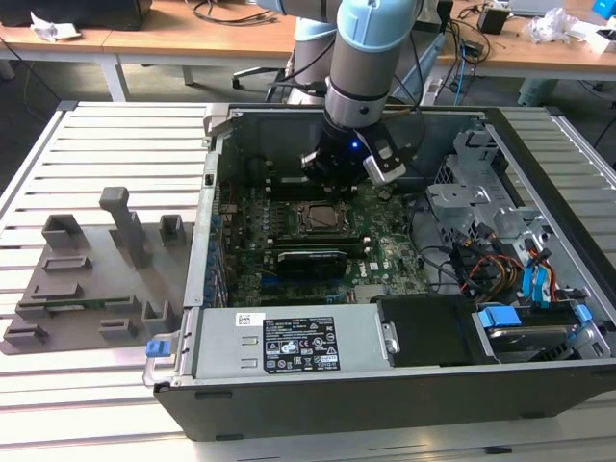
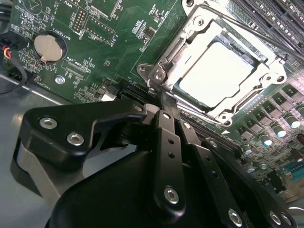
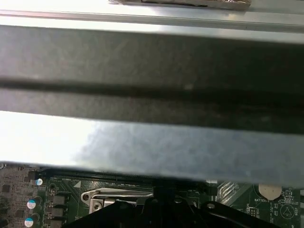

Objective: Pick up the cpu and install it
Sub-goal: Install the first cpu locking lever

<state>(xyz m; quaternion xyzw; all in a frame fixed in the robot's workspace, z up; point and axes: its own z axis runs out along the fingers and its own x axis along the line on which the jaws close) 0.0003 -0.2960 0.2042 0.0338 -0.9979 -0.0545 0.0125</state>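
The cpu (image 2: 213, 76) already lies seated in the socket frame (image 2: 263, 59), at 7 o'clock from the gripper (image 2: 164, 102), whose fingers look pinched together and empty, so I judge installation essentially complete.

The gripper (image 1: 339, 171) hangs low inside the open computer case (image 1: 289, 404), just over the socket frame (image 1: 318, 218). The rear case wall (image 3: 152, 71) stands close behind it. The expansion card (image 1: 310, 260) lies just in front of the socket, and the drive cage (image 1: 462, 207) with its cables (image 1: 486, 269) crowds the exterior view's right.
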